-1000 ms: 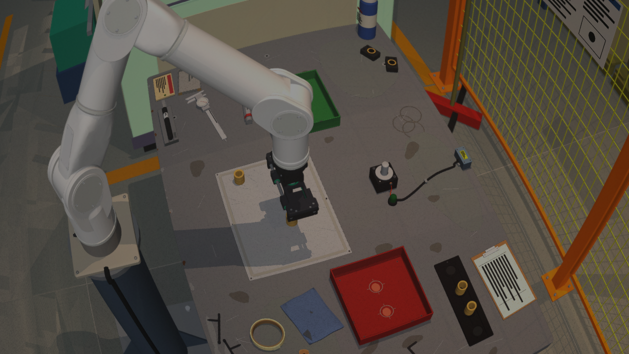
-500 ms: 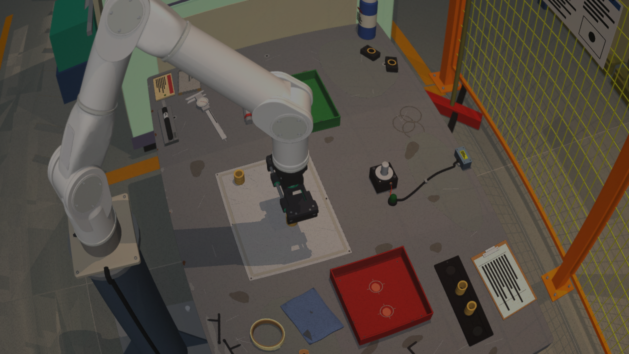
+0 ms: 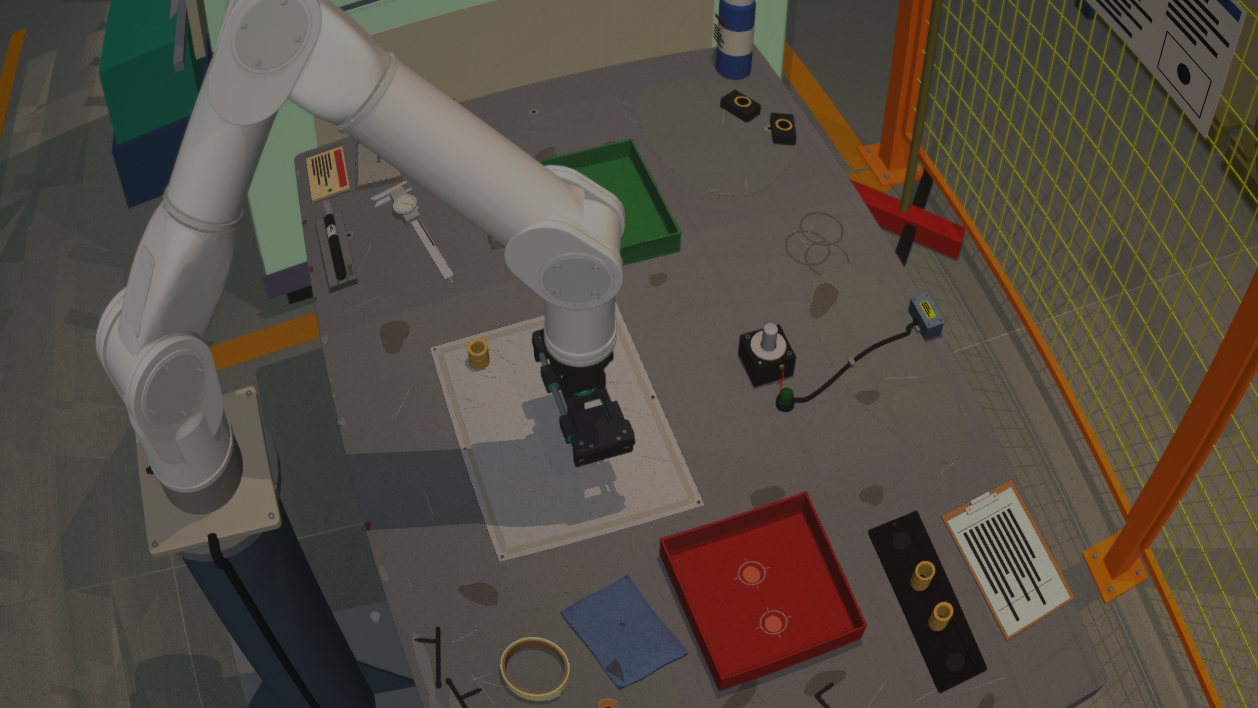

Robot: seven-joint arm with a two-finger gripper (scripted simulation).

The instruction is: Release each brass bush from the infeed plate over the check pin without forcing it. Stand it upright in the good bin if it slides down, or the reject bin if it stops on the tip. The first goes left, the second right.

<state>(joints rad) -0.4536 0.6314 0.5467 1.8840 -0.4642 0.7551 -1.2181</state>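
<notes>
On the pale infeed plate (image 3: 563, 436) in the middle of the table, one brass bush (image 3: 478, 354) stands upright near the plate's back left corner. My gripper (image 3: 601, 458) hangs low over the plate's middle and is open, holding nothing. A second bush sits under the gripper's body and is hidden from the side camera. The check pin (image 3: 768, 345) stands on its black block to the right of the plate. The green good bin (image 3: 636, 204) lies behind, partly hidden by my arm. The red reject bin (image 3: 761, 588) lies in front, with two round marks inside.
A black tray (image 3: 926, 601) right of the red bin holds two more brass bushes. A clipboard (image 3: 1006, 558) lies beside it. A blue cloth (image 3: 623, 630) and a ring (image 3: 534, 667) lie at the front edge. A caliper (image 3: 418, 227) lies at the back left. An orange fence runs along the right.
</notes>
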